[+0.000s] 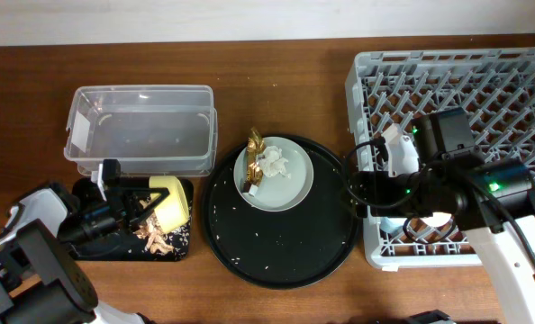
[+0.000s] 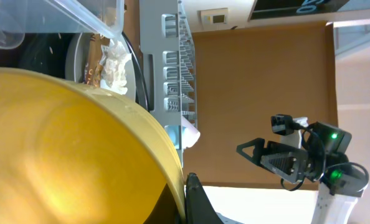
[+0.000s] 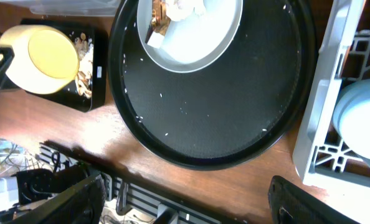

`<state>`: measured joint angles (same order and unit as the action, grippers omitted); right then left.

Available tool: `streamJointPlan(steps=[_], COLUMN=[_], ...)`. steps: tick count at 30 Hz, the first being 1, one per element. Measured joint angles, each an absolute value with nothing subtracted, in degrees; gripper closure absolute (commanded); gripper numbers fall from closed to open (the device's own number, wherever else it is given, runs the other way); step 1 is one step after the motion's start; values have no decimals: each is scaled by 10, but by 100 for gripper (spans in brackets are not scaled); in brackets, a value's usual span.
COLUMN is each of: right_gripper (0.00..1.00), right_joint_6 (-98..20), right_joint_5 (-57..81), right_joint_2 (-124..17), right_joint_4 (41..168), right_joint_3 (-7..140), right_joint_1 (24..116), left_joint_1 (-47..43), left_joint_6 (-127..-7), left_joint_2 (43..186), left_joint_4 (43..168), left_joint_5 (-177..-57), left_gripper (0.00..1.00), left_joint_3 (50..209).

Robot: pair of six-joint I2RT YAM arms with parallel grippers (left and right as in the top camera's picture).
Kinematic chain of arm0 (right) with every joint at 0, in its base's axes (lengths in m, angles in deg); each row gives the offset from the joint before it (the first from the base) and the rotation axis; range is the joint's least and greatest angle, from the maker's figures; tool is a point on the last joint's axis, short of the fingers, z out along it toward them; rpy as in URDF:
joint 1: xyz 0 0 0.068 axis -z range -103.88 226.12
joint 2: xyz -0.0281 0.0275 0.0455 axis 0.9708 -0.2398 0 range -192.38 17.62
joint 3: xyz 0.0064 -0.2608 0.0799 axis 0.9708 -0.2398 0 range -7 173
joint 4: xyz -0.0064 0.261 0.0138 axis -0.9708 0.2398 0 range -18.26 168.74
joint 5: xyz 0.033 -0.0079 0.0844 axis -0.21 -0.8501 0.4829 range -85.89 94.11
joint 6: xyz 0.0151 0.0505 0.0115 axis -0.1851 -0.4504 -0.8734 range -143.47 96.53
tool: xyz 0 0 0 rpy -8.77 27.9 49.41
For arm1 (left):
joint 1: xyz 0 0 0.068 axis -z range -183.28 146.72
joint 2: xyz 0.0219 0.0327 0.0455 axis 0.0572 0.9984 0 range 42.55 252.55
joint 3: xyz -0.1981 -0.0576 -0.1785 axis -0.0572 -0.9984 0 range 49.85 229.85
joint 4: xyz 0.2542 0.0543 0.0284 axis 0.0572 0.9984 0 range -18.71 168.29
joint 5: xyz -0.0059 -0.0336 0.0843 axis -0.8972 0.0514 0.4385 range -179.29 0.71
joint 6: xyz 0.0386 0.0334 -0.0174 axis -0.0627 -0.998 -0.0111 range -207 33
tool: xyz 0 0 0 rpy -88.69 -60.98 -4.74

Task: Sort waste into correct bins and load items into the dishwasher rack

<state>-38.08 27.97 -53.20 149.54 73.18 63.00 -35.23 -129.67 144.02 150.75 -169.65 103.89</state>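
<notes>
The left gripper [image 1: 149, 194] is clamped on the small yellow bowl [image 1: 170, 200], holding it tilted over the shallow black rectangular tray [image 1: 183, 248], where brownish-tan food scraps [image 1: 155, 238] lie heaped just beside the bowl. Right behind that tray sits the clear rectangular plastic tub [image 1: 78, 126], its near wall almost touching the tray. In the middle of the wooden table [image 1: 276, 72] lies the large round black tray [image 1: 285, 243], flecked with tiny white specks [image 3: 161, 95]. The pale grey-green round plate [image 1: 293, 184] rests on its far part, and on the plate are the crinkled gold foil wrapper [image 1: 254, 144] and crumpled white paper bits [image 1: 275, 162]. To the right stands the large grey plastic grid dishwasher rack [image 1: 484, 81], with a pale blue round item [image 3: 359, 115] at its near edge. The right gripper [image 3: 188, 186] hangs over the rack's left side, fingers spread wide with nothing between them.
</notes>
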Motion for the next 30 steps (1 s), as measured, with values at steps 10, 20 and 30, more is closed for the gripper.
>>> streamJointPlan(steps=[10, 20, 30], right_gripper=[17, 17, 16], right_joint_6=[-380, -380, -380], right_joint_5=[280, 280, 280], right_joint_2=[-532, -532, -532], right_joint_4=[1501, 1499, 1501], right_joint_3=[732, 732, 732], right_joint_1=[630, 630, 629], left_joint_1=[-340, -173, 404], left_joint_6=[-1413, -1027, -638], left_joint_2=[1443, 1058, 1192], left_joint_4=[1605, 1362, 1195], left_joint_5=[-1675, -1388, -968], left_gripper=[100, 100, 100], left_joint_3=[1039, 1088, 1092])
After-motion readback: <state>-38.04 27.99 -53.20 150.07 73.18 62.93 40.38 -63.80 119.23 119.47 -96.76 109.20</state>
